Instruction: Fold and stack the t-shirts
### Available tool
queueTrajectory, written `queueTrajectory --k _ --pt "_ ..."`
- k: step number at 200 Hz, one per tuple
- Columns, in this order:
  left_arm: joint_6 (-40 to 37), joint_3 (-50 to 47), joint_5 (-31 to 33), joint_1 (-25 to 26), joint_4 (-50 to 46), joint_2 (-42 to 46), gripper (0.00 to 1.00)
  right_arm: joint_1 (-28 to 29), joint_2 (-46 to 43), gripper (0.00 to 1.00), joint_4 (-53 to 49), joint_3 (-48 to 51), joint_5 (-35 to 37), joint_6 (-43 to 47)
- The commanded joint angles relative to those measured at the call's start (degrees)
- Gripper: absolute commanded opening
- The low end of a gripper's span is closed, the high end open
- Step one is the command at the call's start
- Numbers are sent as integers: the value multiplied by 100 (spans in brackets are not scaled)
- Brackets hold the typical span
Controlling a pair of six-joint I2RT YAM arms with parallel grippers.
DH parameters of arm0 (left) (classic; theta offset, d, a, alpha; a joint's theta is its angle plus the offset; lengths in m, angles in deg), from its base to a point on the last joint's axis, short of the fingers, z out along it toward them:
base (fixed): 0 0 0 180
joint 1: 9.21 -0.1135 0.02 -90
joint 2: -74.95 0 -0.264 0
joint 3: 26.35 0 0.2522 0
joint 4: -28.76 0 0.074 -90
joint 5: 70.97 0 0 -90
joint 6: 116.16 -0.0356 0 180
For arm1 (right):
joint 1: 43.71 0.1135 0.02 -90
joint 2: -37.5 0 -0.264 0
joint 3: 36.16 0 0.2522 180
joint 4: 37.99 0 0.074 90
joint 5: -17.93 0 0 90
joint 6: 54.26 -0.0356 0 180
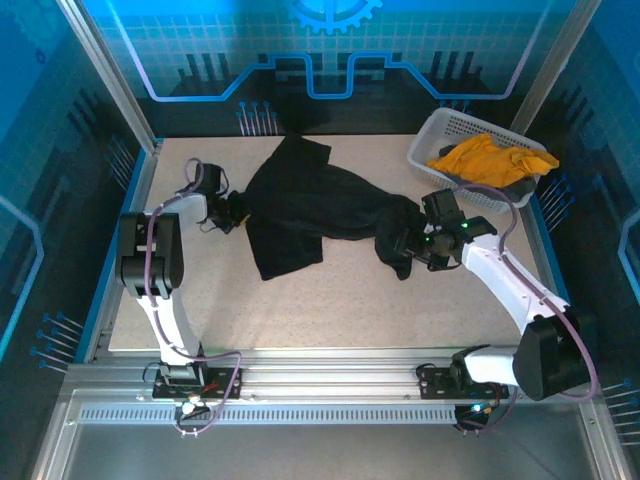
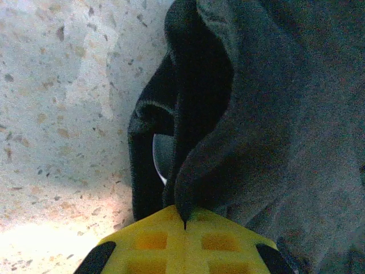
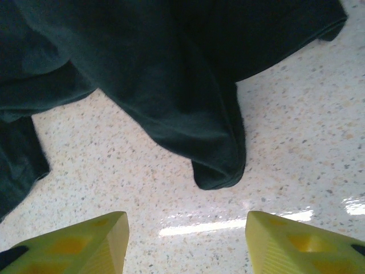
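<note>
Yellow-fingered left gripper (image 2: 184, 227) is clamping shut on an edge of the large black cloth t-shirt (image 2: 274, 114), probably to spread it flat. Right gripper (image 3: 187, 231) is hovering part-open and empty near another fold.

black t-shirt (image 1: 300, 210) is reading as soft matt cloth, fuzzing slightly at the hem. mustard t-shirt (image 1: 490, 160) is looking like similar matt cloth. surface (image 1: 330, 300) is showing a smooth speckled stone-look, throwing glossy glare. basket (image 1: 428, 142) is showing white plastic lattice. right tool (image 3: 185, 222) is showing matt yellow plastic. frame rails (image 1: 330, 375) are looking like brushed metal.
</note>
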Motion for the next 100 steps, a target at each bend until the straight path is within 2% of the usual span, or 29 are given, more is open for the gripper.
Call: queueTrajectory --k 1,22,35,50,73,100 --pt "6 -213 153 20 -219 800 0 -235 -19 57 -54 -193 210 -146" --pt "179 -307 1110 -36 -929 1777 0 -422 30 55 13 -154 196 -164" --pt "544 -435 1769 -104 -1253 2390 0 -505 120 53 105 -92 86 -174" --pt "945 -590 2238 -193 -1370 2904 0 -529 316 52 188 -16 12 -204" --pt "909 -513 2304 -385 -1444 3029 0 -542 664 52 384 104 -138 -225" --pt "764 -475 1798 -500 -1382 2845 0 -515 1167 56 746 102 -465 -128"
